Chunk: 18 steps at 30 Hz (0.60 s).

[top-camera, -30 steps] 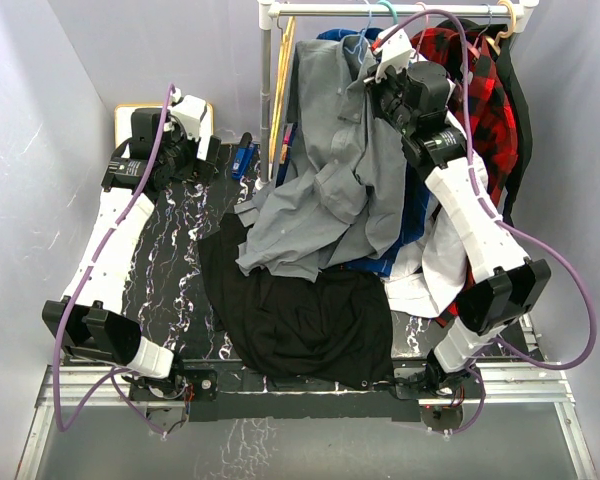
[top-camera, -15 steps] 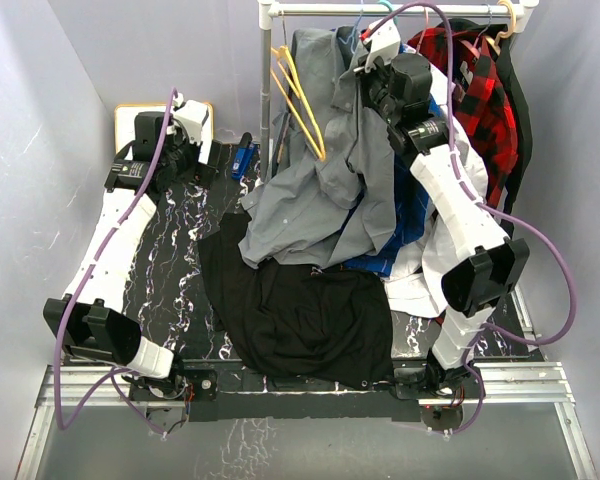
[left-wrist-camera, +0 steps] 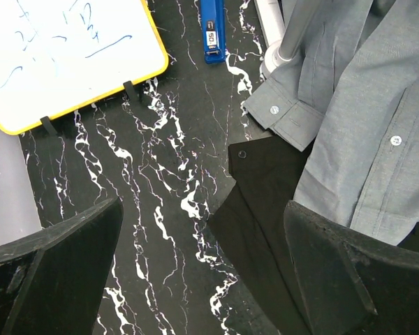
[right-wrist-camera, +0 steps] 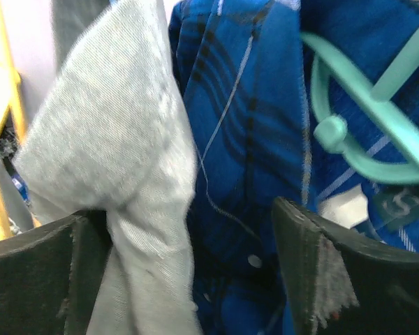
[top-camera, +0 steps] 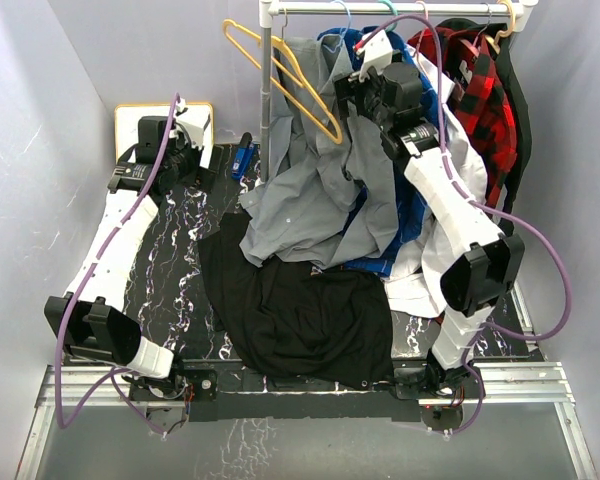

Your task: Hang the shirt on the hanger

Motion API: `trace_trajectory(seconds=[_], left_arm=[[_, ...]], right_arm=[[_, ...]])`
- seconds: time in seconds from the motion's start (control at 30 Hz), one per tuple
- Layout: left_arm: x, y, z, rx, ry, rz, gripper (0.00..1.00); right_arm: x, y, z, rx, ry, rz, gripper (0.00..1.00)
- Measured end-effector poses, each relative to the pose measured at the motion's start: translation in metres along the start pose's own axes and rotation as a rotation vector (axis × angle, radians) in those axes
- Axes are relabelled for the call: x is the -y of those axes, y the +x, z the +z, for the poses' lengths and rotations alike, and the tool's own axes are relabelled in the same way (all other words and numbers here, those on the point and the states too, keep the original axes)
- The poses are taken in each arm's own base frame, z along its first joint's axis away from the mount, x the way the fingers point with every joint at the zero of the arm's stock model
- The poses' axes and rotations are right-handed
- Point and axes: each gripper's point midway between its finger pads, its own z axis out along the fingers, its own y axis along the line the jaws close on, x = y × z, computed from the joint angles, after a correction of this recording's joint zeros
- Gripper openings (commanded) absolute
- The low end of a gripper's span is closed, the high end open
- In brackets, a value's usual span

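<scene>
The grey shirt (top-camera: 320, 190) hangs from the rail and spills down onto the table. Its fabric (right-wrist-camera: 119, 139) lies against my right gripper's left finger. Only the thin light-blue hook of the hanger (top-camera: 343, 12) shows on the rail; the rest is hidden by cloth. My right gripper (top-camera: 355, 92) is up by the shirt's collar, and in the right wrist view the gripper (right-wrist-camera: 188, 216) stands open, clamping nothing. My left gripper (top-camera: 205, 160) hovers open over the table. The left wrist view shows the left gripper (left-wrist-camera: 202, 209) above bare marble, with the shirt's cuff and buttons (left-wrist-camera: 377, 105) to its right.
Yellow hangers (top-camera: 290, 70) swing across the front of the rack pole (top-camera: 267, 100). A blue plaid shirt (right-wrist-camera: 251, 105), a teal hanger (right-wrist-camera: 349, 132) and a red plaid shirt (top-camera: 480, 90) crowd the rail. A black cloth (top-camera: 300, 320) covers the table's middle. A whiteboard (left-wrist-camera: 63, 49) and a blue tool (left-wrist-camera: 211, 28) lie far left.
My right gripper has gone from shut to open, letting go of the grey shirt near the rail. The yellow hangers have swung up and to the left. The left arm is unmoved.
</scene>
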Motion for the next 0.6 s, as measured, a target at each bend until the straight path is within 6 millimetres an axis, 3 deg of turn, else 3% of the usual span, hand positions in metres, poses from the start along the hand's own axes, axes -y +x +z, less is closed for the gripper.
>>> trace_trajectory(seconds=[0.13,0.3,0.47,0.6], left_arm=[[0.001,0.004,0.002,-0.01,0.002,0.0,0.98],[0.001,0.007,0.0,-0.015,0.003,0.001,0.98],[0.002,0.016,-0.016,-0.027,0.001,0.021,0.98],[0.001,0.018,-0.046,-0.006,-0.007,0.058,0.98]], right_arm=[[-0.001,0.005,-0.028,-0.007,0.008,0.005,0.98],[-0.011,-0.016,-0.1,0.071,0.03,0.066,0.98],[-0.048,-0.049,-0.182,0.193,-0.054,0.17,0.98],[-0.086,-0.044,-0.223,0.18,-0.179,0.309,0.98]])
